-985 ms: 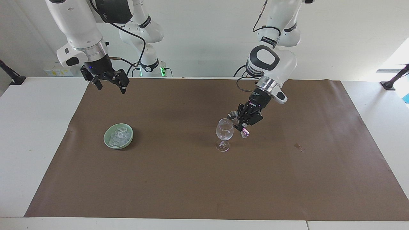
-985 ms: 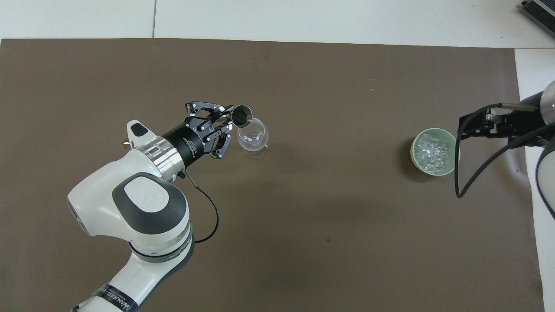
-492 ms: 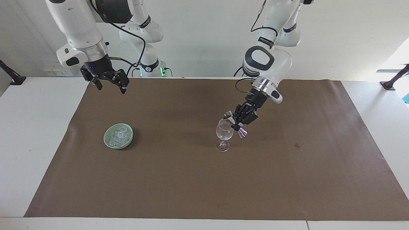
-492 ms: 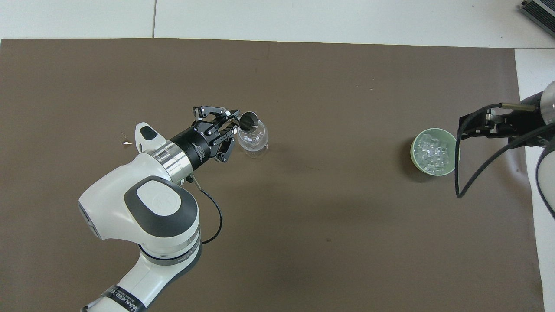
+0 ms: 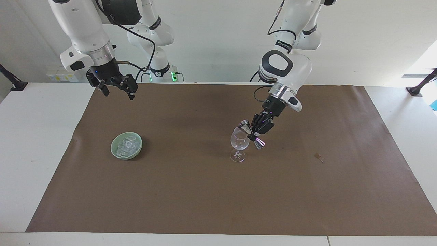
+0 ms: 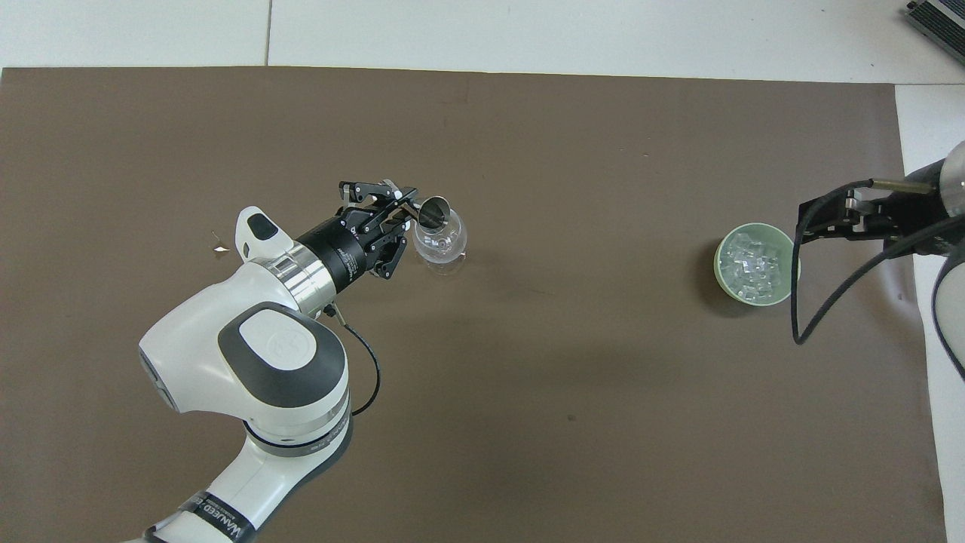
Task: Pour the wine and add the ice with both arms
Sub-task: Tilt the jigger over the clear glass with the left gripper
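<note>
A clear wine glass (image 5: 239, 141) stands upright mid-mat; it also shows in the overhead view (image 6: 439, 243). My left gripper (image 5: 255, 132) (image 6: 403, 215) is shut on a metal jigger (image 5: 245, 125) (image 6: 433, 213), tilted with its mouth over the glass rim. I see no coloured liquid in the glass. The ice (image 5: 128, 145) (image 6: 754, 264) lies in a pale green bowl (image 5: 112, 147) (image 6: 718, 260) toward the right arm's end. My right gripper (image 5: 117, 93) (image 6: 810, 226) hangs open and empty, raised over the mat's edge, nearer the robots than the bowl.
A brown mat (image 5: 205, 191) covers most of the white table. A small scrap (image 5: 319, 157) (image 6: 219, 247) lies on the mat toward the left arm's end. The right arm's green-lit base stands at the robots' edge.
My left gripper has tipped the jigger further toward the rim. The right arm has not moved.
</note>
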Controlling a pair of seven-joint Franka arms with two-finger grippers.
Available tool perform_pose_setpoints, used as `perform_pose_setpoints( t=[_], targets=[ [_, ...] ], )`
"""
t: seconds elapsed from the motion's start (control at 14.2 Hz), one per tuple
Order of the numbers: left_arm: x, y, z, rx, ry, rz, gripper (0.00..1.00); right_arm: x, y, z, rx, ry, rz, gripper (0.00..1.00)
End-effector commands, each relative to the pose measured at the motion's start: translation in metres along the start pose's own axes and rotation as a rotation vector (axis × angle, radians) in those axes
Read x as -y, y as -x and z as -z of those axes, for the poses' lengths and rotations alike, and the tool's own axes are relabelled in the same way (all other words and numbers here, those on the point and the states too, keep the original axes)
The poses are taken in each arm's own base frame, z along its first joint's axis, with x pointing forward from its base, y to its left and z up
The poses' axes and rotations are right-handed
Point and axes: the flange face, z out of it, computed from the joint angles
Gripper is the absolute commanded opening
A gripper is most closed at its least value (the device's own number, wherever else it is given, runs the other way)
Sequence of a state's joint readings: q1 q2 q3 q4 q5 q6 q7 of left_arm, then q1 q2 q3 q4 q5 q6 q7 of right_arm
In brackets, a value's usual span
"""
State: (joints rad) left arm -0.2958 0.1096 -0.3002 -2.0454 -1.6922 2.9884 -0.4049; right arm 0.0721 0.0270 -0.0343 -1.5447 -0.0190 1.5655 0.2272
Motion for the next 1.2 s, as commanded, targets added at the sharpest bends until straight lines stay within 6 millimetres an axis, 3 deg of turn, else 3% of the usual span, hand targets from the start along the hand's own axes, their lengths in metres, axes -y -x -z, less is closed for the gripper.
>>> perform_pose_setpoints(
  t=[0.0,0.42,1.13],
  targets=[
    [-0.005,0.002,-0.003,-0.014,0.013,-0.067,0.0,-0.002,0.005,0.0,0.004,-0.019,0.018,1.0],
    [-0.019,-0.001,-0.008,-0.026,0.025,-0.132,0.0,-0.002,0.005,0.0,0.004,-0.019,0.018,1.0],
    [-0.024,-0.005,-0.011,-0.029,0.016,-0.276,0.0,-0.002,0.005,0.0,0.004,-0.019,0.018,1.0]
  ],
)
